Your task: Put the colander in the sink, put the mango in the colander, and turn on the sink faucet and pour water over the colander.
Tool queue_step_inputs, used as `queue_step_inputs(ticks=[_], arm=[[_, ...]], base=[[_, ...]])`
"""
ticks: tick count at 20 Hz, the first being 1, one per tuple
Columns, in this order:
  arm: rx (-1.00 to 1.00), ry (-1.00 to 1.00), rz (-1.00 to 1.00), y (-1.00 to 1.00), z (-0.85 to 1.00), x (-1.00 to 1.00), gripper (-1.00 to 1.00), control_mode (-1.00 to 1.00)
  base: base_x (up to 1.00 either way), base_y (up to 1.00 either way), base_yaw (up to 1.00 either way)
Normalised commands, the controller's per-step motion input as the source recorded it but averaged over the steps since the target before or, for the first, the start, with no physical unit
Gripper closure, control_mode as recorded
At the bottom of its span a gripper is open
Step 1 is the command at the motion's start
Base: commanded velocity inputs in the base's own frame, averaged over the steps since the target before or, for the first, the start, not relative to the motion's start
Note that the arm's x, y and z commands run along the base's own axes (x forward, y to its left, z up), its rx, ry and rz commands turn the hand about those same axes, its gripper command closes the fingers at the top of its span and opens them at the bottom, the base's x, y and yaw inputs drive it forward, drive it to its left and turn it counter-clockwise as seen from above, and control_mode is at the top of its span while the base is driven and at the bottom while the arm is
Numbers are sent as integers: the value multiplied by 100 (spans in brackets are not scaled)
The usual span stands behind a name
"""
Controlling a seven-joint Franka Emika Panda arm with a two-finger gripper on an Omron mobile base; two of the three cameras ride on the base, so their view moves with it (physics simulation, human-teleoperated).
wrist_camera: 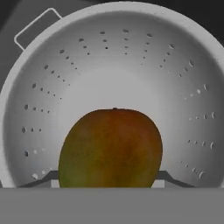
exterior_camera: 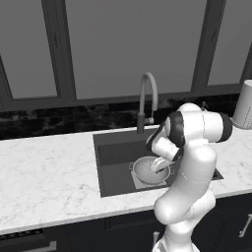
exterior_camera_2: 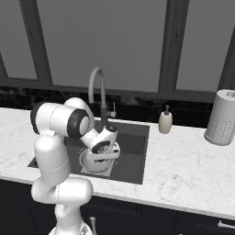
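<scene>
Holding the mango point(wrist_camera: 111, 148) over the colander point(wrist_camera: 113, 65) in the sink point(exterior_camera: 110, 152), we read the gripper point(exterior_camera: 158, 165) as probably clamped on it, for release inside.

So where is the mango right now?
The mango is low inside the colander, between the hand's fingers in the hand view. The colander sits in the sink, in front of the faucet.

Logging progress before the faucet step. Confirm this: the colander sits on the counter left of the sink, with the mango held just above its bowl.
Not quite. The colander sits inside the sink, over the drain plate, not on the counter; the left base view shows this. The mango is indeed over its bowl, as the hand view shows.
</scene>
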Motion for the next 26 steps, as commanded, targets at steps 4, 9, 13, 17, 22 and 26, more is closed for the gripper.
queue_step_inputs(ticks=[4, 9, 13, 17, 22, 26], arm=[[1, 4, 3, 0, -48, 6, 100, -100], [1, 2, 4, 0, -38, 9, 100, -100], [0, 0, 6, 0, -20, 4, 100, -100], [0, 1, 4, 4, -1, 0, 100, -100], [0, 1, 0, 27, 2, -20, 100, -100], [0, 0, 0, 47, 5, -26, -100, -100]], base=[[0, 0, 0], [0, 0, 0], [0, 0, 0], [0, 0, 0], [0, 0, 0], [0, 0, 0]])
